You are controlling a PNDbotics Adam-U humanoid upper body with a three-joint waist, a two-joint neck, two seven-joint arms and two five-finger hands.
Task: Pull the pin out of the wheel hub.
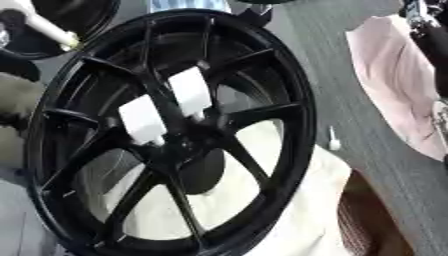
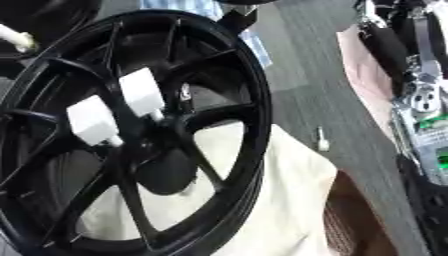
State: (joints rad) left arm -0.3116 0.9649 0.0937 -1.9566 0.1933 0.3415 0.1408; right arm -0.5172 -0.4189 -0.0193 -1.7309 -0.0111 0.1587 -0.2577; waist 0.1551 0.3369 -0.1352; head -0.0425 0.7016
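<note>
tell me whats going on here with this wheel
A black wheel stands tilted on a cream cloth, filling most of the view. Two white blocks sit on the spokes near the hub. A small white pin-like piece lies on the grey floor to the right, apart from the wheel. The robot's right arm shows at the right edge; the right hand can be seen there too, and nothing is touching the wheel.

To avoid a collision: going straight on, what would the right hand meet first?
The hand itself shows at the right edge. The right arm runs down the picture's right edge, clear of the wheel; its line looks free, though depth is unclear.
</note>
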